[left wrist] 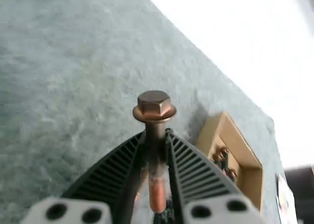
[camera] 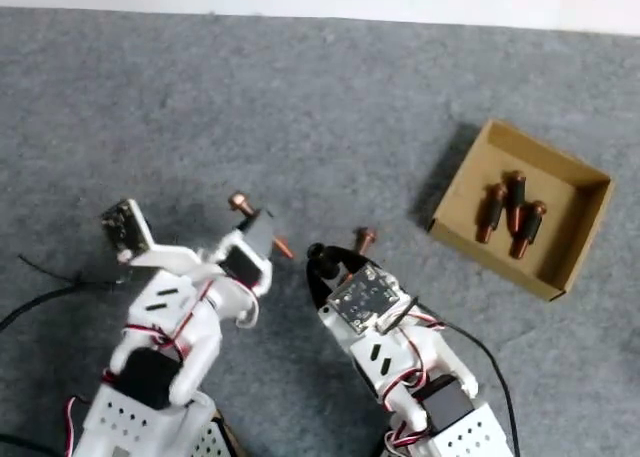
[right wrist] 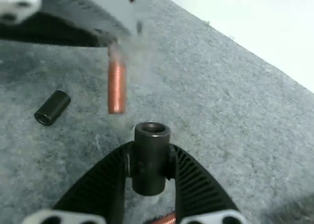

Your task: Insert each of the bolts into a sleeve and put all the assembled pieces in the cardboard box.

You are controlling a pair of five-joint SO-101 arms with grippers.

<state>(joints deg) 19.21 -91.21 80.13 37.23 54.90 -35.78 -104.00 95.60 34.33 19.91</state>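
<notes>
Grey carpet [camera: 300, 97] underneath. Left gripper [left wrist: 156, 138] clamps the copper bolt [left wrist: 154, 106] by its shank, tip free for entry; right gripper [right wrist: 150, 151] pinches a black sleeve [right wrist: 152, 133], open end facing it. Tip hangs near the bore, prob. slightly off. Cardboard box [camera: 592, 190] holds 3 assembled pcs [camera: 515, 217].

bolt [left wrist: 154, 109]: coppery orange, gleaming from head to tip!
sleeve [right wrist: 151, 158]: plain matte black.
jaws: black, ribbed on both.
cardboard box [camera: 490, 260]: tan brown, out at three o'clock.
tabletop [camera: 300, 97]: speckled grey all over.
arms [camera: 170, 327]: white shells, red wiring.
</notes>
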